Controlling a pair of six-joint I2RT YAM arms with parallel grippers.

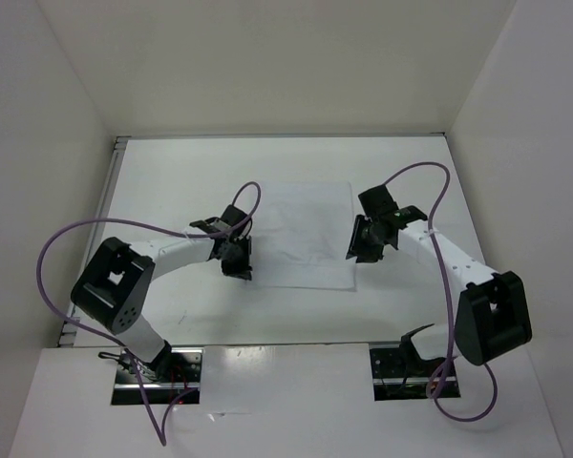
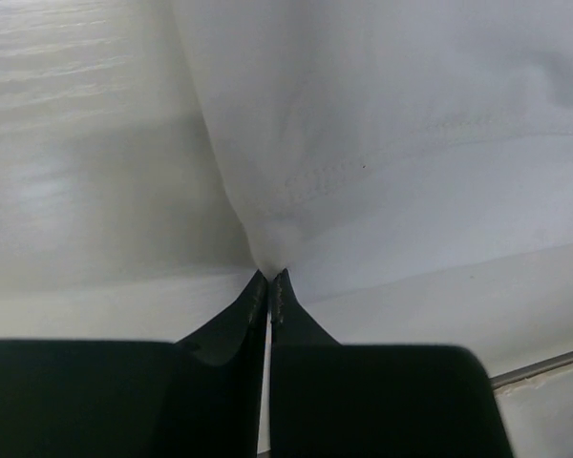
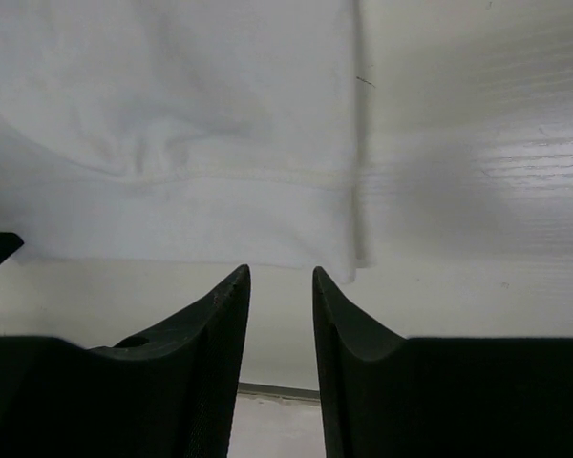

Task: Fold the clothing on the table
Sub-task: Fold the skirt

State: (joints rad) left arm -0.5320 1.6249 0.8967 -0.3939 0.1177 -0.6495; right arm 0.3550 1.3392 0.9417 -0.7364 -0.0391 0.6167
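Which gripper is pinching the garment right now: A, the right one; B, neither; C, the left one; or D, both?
C: the left gripper has its fingers closed on a bunched edge of the garment, while the right gripper stands open, short of the garment's hem.

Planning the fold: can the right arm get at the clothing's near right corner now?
Probably yes: the right gripper stands open just short of the clothing, with only bare table between them and nothing blocking.
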